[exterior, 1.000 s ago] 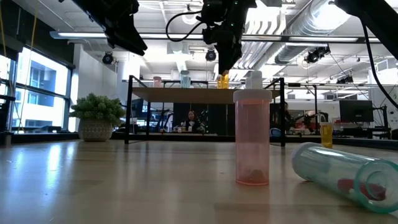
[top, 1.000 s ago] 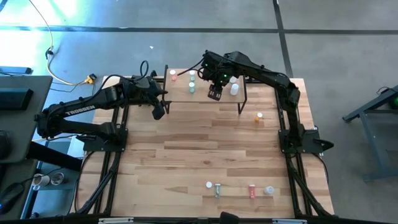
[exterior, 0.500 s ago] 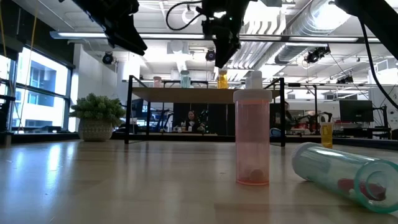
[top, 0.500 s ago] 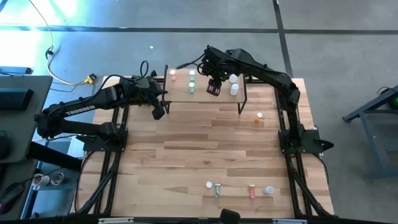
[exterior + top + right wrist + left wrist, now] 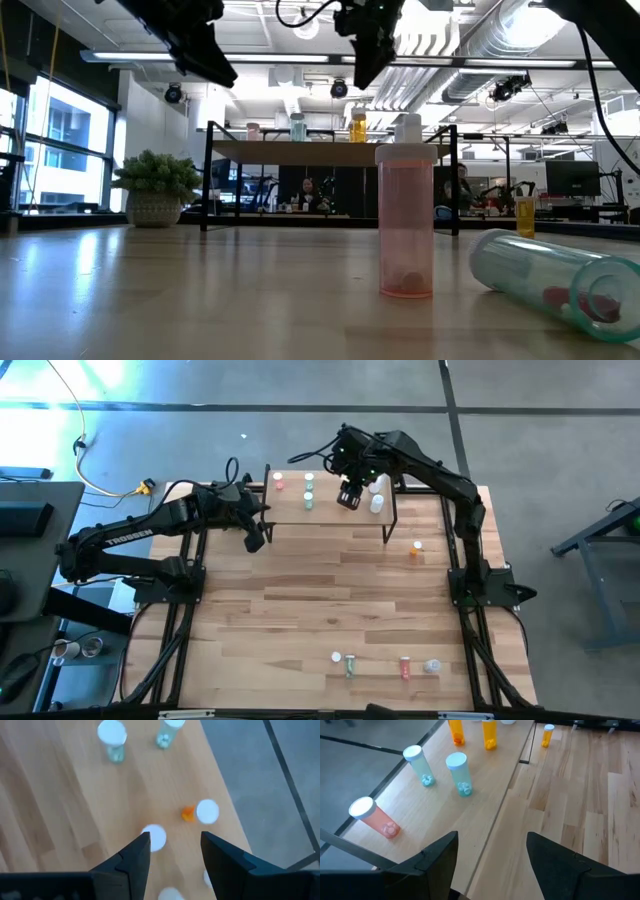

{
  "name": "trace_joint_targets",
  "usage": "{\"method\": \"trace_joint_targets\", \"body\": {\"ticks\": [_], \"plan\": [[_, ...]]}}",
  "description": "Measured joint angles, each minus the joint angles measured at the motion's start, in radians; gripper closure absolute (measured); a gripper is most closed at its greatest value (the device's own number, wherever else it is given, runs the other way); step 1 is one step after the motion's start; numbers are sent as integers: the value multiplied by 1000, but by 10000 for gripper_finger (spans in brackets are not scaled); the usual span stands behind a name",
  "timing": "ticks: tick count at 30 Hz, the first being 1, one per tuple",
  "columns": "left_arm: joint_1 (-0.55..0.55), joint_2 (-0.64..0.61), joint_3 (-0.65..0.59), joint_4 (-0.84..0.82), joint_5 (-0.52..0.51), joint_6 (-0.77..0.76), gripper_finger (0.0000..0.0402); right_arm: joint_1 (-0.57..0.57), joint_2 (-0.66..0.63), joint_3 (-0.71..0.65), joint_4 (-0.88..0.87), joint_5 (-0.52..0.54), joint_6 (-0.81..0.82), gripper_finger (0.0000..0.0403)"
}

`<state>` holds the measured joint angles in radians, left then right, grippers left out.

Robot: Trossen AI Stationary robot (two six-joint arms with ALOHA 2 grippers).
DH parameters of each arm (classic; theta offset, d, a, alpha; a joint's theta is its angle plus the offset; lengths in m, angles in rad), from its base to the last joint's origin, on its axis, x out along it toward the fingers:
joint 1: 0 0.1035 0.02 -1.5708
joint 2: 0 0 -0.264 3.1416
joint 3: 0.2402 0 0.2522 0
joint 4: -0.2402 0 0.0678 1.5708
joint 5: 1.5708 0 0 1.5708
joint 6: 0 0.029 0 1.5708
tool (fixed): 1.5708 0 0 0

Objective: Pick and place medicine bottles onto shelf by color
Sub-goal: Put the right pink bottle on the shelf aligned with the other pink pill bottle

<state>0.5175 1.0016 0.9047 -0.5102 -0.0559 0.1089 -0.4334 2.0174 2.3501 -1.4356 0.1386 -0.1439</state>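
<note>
Right gripper (image 5: 349,497) hangs above the shelf (image 5: 330,520), over its far middle part, with its two fingers (image 5: 131,860) parted and nothing between them. Directly below it on the shelf top stand white-capped bottles, among them an orange bottle (image 5: 189,813) seen almost cap-on, so its contents cannot be told.

Left gripper (image 5: 255,540) hovers just off the shelf's left end, above the table (image 5: 300,610), its fingers (image 5: 439,854) spread wide and empty.

On the shelf, at the left end, a pink bottle (image 5: 375,818) stands upright with a few small pills at its bottom. Next along stand two pale green bottles (image 5: 419,766), each with a small heap of pills inside. Further along are two orange bottles (image 5: 489,732), also holding pills. White bottles (image 5: 377,503) stand at the shelf's right end.

Off the shelf, near its right leg, a lone orange bottle (image 5: 415,548) stands on the table. Well apart from the shelf, along the table's near edge, a pink bottle (image 5: 405,222) stands upright with a pill or two at its base, and beside it a green bottle (image 5: 548,274) lies on its side with reddish pills inside. Two more bottles (image 5: 337,657) sit in that same near row.
</note>
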Motion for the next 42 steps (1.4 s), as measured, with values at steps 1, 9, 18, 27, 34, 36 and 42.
{"method": "trace_joint_targets", "body": {"ticks": [1, 9, 18, 27, 34, 36, 42], "plan": [[-1, 0, 0, 4, 0, 0, 174, 2, -1, 5, -22, -1, -5, 238], [-55, 0, 0, 12, 0, -30, 174, 34, -11, 3, -134, -104, -37, 238], [-114, 0, 0, -27, 2, -55, 174, 117, -148, -259, -97, -193, 8, 238], [-179, 0, 0, -17, 34, -147, 174, 251, -456, -715, 150, -185, 214, 238], [-284, 0, 0, -16, 34, -259, 174, 394, -680, -1008, 295, -115, 498, 238], [-318, 0, 0, -16, 33, -298, 174, 434, -728, -1078, 316, -116, 616, 238], [-419, 0, 0, -15, 21, -363, 174, 575, -814, -1220, 327, -116, 957, 238]]}}
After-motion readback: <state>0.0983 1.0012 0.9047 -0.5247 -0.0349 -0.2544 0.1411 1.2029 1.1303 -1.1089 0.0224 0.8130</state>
